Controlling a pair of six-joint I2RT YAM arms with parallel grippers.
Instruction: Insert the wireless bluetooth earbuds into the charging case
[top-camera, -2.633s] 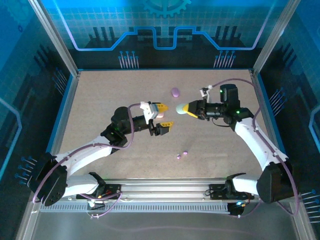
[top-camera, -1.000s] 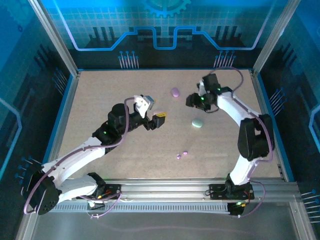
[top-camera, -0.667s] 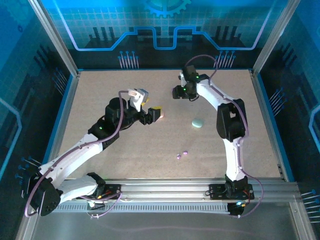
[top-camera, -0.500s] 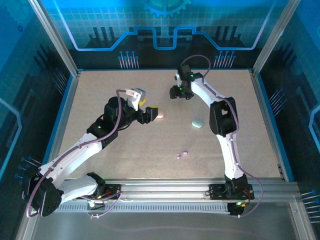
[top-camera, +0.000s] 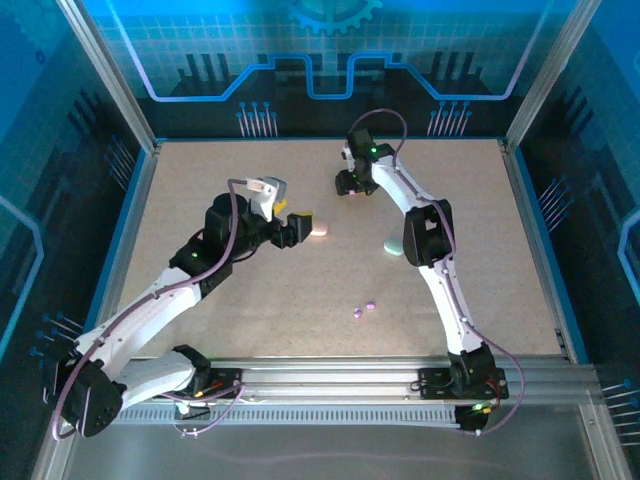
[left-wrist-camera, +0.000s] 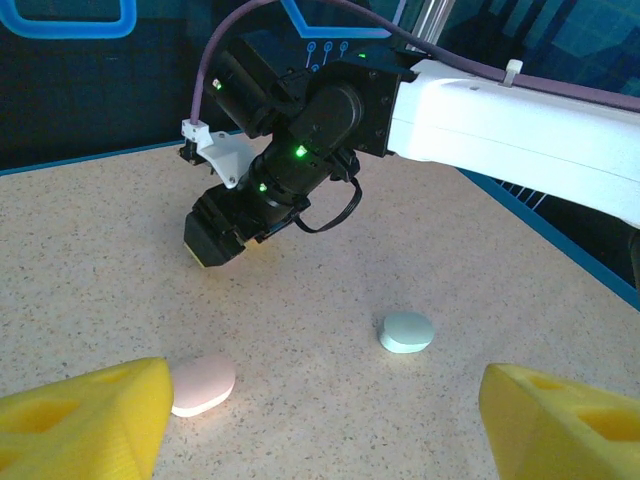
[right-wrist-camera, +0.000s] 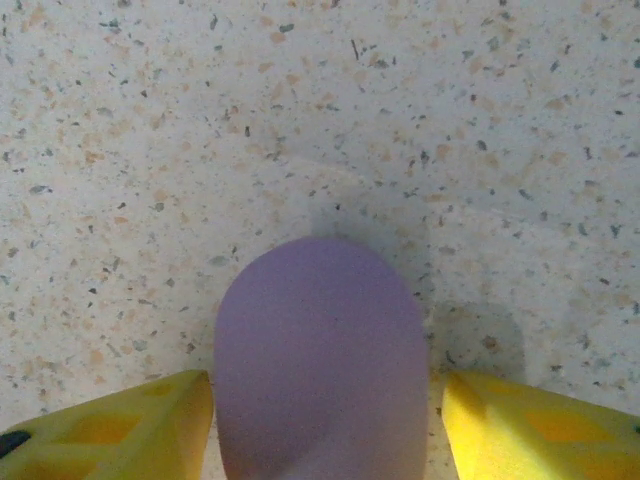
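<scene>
1. Right fingers (right-wrist-camera: 110, 420), yellow and wedge-shaped, stand on either side of the smooth purple oval case (right-wrist-camera: 320, 350). One is at its flank. A thin strip of the speckled beige desk (right-wrist-camera: 150, 120) shows between the other and the case, so they bracket it without clamping it.
2. From above, this pair points down at the far middle of the desk, with the right arm stretched far forward.
3. Left fingers (left-wrist-camera: 90, 420), also yellow, are spread wide with nothing between them.
4. The pale pink oval case (left-wrist-camera: 203, 382) lies flat on the desk just beside one of the left fingers, apart from it.
5. The mint-green oval case (left-wrist-camera: 406, 331) lies further off to the right. In the top view the right arm's elbow partly covers it.
6. Two tiny purple rounded earbuds (top-camera: 370, 302) lie loose and close together on the bare desk. They are nearer the arm bases and well apart from all three cases and from both pairs of fingers.
</scene>
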